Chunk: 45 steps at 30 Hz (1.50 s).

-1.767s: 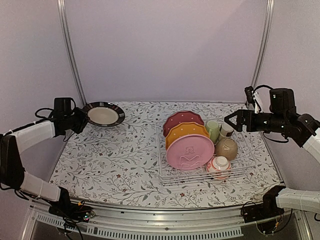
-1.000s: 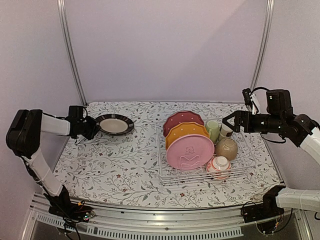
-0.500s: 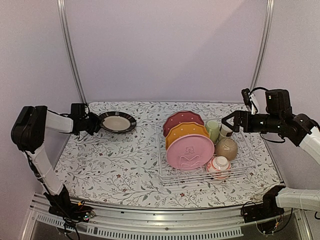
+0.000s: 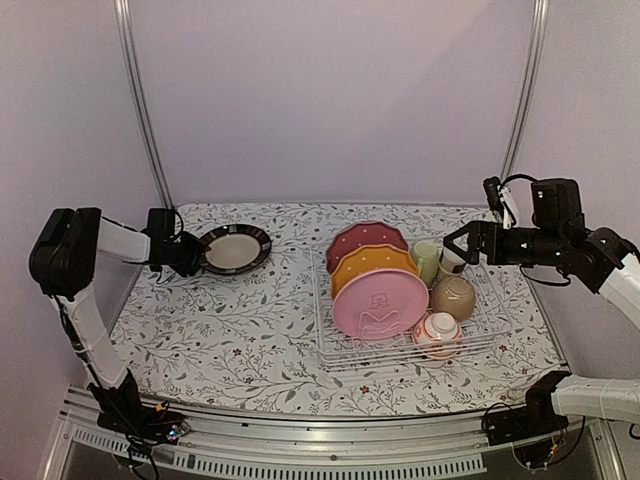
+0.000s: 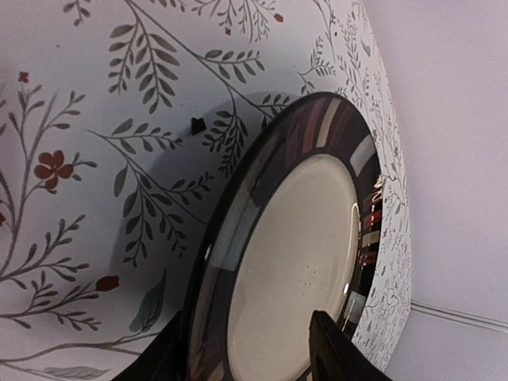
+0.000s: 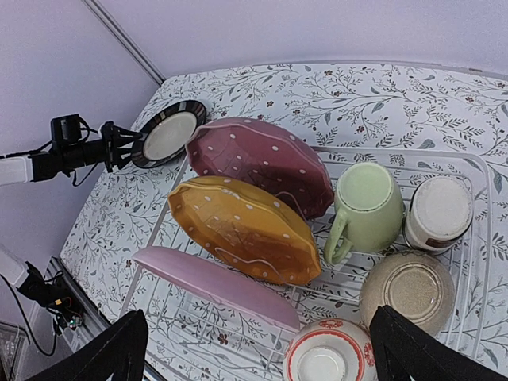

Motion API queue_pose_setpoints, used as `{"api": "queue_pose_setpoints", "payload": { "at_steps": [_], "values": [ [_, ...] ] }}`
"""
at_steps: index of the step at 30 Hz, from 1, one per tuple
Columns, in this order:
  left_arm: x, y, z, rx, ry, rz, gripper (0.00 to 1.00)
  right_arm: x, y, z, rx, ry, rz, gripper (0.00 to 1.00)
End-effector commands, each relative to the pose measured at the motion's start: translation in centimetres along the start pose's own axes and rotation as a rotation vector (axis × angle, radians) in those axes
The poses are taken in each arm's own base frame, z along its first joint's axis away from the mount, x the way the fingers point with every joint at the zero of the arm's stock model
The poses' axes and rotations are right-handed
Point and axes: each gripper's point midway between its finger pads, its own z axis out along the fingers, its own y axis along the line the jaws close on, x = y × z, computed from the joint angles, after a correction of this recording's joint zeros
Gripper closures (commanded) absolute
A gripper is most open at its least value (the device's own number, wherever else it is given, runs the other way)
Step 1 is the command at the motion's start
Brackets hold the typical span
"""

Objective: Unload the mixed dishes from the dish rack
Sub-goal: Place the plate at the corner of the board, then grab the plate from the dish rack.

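Plate (image 4: pixel 235 248), beige, glossy dark rim

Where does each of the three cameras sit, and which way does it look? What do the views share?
Top external: above and behind the arm bases, looking forward and down at the dish rack; both arms show, with left tool and right tool.
Left wrist: low over the tablecloth, facing the dark-rimmed plate; its fingers at the bottom edge.
Right wrist: above the rack's right side, looking down and leftward; its fingers at the bottom corners.
Shared: all three show the dark-rimmed plate; top and right wrist share the rack.
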Motion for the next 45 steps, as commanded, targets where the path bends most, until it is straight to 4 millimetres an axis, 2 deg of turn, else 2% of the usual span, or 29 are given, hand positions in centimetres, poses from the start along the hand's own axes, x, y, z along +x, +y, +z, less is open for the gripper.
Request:
{"api": "queue_pose_setpoints", "payload": {
  "at_steps": [1, 5, 7, 10, 14, 18, 22, 23, 24, 27, 31, 37, 39, 45],
  "values": [
    [0.2, 0.2, 1.0, -0.029, 0.019, 0.028, 0.50, 0.0, -0.2, -0.2, 0.006, -0.008, 0.005, 0.01],
    [0.4, 1.1, 1.0, -0.082, 0.020, 0.048, 0.43, 0.1, -0.3, -0.2, 0.009, -0.008, 0.004, 0.01],
    [0.3, 1.6, 0.6, -0.120, 0.016, 0.057, 0.36, 0.1, -0.3, -0.2, 0.008, -0.008, 0.004, 0.01],
    [0.1, 2.5, -0.8, -0.202, 0.005, 0.077, 0.22, 0.1, -0.3, -0.1, 0.007, -0.004, 0.004, 0.01],
    [-1.1, 1.2, -3.9, -0.245, -0.041, 0.161, 0.18, 0.1, -0.3, 0.1, 0.009, 0.000, 0.002, 0.01],
    [-1.2, -3.6, -8.4, -0.190, -0.079, 0.364, 0.13, 0.4, -0.4, 0.4, 0.010, 0.014, -0.001, 0.01],
    [1.0, -10.2, -13.3, -0.066, -0.089, 0.674, 0.12, 0.7, -0.5, 0.8, 0.008, 0.031, -0.010, 0.01],
    [2.0, -11.8, -14.5, -0.010, -0.083, 0.751, 0.12, 0.8, -0.5, 0.8, 0.007, 0.034, -0.014, 0.01],
    [2.9, -13.1, -15.6, 0.036, -0.075, 0.811, 0.06, 0.8, -0.5, 0.8, 0.005, 0.038, -0.018, 0.01],
    [6.7, -16.8, -19.1, 0.236, 0.000, 0.998, 0.03, 1.0, -0.4, 0.8, 0.000, 0.042, -0.027, 0.01],
    [12.2, -19.6, -22.2, 0.399, 0.078, 1.228, 0.03, 1.2, -0.4, 1.1, -0.009, 0.053, -0.034, 0.01],
    [18.3, -21.6, -24.3, 0.591, 0.161, 1.446, 0.04, 1.8, -0.4, 1.6, -0.026, 0.061, -0.021, 0.01],
    [21.2, -21.8, -24.8, 0.646, 0.215, 1.549, 0.04, 2.0, -0.5, 1.5, -0.025, 0.066, -0.020, 0.01],
    [27.3, -21.4, -23.8, 0.653, 0.357, 1.764, 0.07, 2.8, -0.8, 1.4, -0.017, 0.071, -0.013, 0.01]
  ]
}}
